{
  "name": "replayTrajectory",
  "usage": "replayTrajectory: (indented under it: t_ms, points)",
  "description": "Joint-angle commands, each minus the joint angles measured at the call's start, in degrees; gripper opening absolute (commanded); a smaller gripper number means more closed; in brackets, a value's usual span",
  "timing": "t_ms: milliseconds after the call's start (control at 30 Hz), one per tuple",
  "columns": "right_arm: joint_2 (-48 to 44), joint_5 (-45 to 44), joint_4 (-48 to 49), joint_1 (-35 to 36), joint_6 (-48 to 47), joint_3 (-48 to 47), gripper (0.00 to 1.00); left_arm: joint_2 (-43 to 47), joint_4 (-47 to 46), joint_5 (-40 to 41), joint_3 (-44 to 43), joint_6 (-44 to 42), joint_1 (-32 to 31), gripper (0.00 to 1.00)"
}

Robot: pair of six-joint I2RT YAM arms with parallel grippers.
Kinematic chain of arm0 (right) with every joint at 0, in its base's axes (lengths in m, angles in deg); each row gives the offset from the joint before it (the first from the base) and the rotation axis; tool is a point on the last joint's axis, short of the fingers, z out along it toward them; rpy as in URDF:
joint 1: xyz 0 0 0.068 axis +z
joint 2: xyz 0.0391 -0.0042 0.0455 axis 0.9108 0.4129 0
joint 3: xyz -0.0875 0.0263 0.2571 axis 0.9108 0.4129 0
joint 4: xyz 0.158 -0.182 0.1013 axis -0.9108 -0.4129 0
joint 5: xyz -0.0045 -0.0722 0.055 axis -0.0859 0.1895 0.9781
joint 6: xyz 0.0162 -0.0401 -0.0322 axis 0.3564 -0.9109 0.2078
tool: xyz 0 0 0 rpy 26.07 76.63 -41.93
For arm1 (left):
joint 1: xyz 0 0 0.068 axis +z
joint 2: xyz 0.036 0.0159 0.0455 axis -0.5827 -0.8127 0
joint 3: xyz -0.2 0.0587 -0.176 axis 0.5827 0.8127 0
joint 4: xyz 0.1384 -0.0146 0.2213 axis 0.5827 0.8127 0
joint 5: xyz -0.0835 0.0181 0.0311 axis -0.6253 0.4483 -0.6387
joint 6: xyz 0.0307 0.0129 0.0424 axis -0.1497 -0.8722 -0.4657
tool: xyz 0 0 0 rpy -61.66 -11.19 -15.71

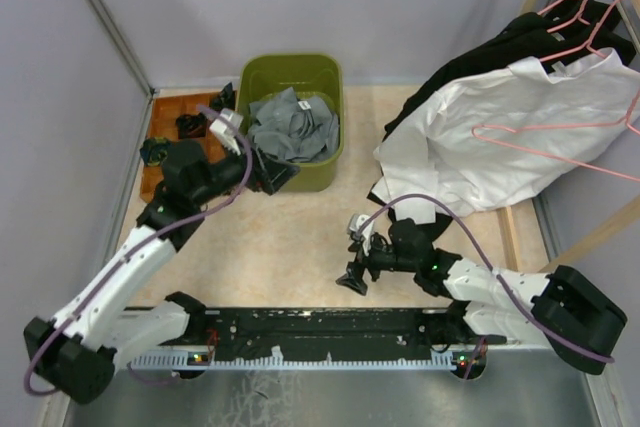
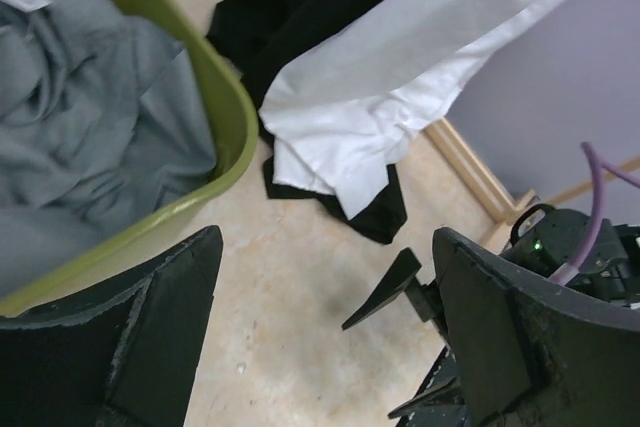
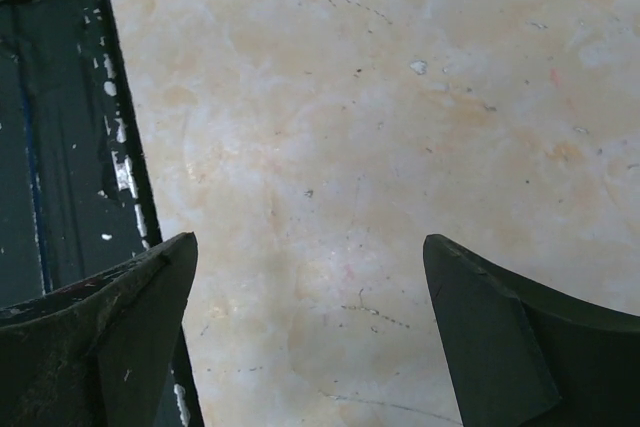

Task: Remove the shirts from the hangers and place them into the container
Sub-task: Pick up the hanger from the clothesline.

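Shirt (image 1: 293,127) of grey cloth lies crumpled inside container (image 1: 285,72).

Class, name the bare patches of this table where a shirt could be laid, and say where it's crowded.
Free: the beige table between the green tub, the white shirt and the arms' base rail. A narrower lane runs between tub and shirt. Crowded: the right side, under that shirt, black shirts and pink hangers; the tub, holding a grey shirt.

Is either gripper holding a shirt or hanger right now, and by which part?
Nothing is held. The left gripper stands open beside the container, where the grey shirt lies; the right gripper is open over the table.
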Motion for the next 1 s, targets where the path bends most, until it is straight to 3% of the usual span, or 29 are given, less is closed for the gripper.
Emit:
replayTrajectory:
  t_ms: [0,167,467,800,967]
  points:
    - [0.8,-6.3,14.0,0.4,6.4,2.7,0.95,-9.2,-11.1,-10.7,-6.7,1.1,-1.0,0.9]
    - [1.5,-7.9,24.7,0.4,12.0,7.6,0.94,-18.9,-21.7,-7.0,-13.4,-6.0,-9.7,0.88]
    - [1.0,-7.2,24.7,0.5,17.0,10.6,0.94,-39.9,-35.7,-11.7,-29.9,-8.5,-16.4,0.86]
    - [-2.5,-11.2,23.0,0.7,16.6,11.3,0.98,-54.7,-56.1,-14.9,-37.9,-10.5,-19.7,0.78]
    - [-2.8,-10.6,21.2,0.7,16.2,10.8,0.98,-61.2,-52.5,-14.2,-46.3,-16.3,-22.3,0.79]
